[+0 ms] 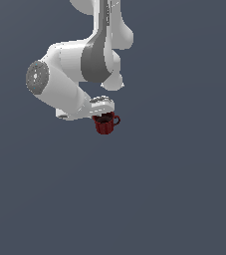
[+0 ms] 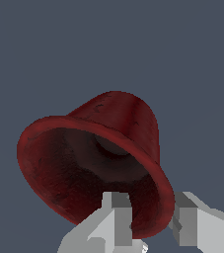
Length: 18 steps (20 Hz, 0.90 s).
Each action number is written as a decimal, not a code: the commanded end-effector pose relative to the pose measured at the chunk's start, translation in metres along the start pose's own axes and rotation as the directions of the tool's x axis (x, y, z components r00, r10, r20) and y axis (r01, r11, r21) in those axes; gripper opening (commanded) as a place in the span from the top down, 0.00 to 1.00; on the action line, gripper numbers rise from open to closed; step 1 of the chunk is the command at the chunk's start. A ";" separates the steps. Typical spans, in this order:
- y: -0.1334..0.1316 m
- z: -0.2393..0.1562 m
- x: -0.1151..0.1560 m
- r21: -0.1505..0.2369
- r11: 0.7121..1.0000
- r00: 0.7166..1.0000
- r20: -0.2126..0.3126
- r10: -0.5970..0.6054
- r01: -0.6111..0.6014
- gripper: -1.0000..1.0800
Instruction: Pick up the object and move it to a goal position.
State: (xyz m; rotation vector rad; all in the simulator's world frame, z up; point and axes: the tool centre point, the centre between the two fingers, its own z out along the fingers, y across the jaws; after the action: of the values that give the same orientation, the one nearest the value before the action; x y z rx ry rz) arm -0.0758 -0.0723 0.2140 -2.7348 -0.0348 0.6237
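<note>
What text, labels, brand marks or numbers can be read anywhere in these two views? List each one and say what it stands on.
None: no readable text in either view.
The dark red mug shows only mottled shading, no print.
The end effector, one finger inside the rim and one outside, is plain grey.
The white arm carries no label or number.

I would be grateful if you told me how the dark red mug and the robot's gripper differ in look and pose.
The small dark red mug with a loop handle is round, flared and deep red with a dark interior; the white and grey gripper is blocky and pale. In the exterior view the mug hangs below the gripper. In the wrist view one finger sits inside the mug's rim and the other outside, straddling its wall. Both are off the ground together.
</note>
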 end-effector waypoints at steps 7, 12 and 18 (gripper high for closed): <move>-0.036 -0.086 -0.038 -0.001 1.000 1.000 -0.002 -0.001 0.001 1.00; -0.055 -0.132 -0.057 -0.001 1.000 1.000 -0.002 -0.001 0.001 1.00; -0.073 -0.176 -0.075 -0.001 1.000 1.000 -0.002 -0.001 0.001 1.00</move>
State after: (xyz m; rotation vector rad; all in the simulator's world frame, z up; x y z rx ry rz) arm -0.0658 -0.0666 0.4054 -2.7360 -0.0352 0.6230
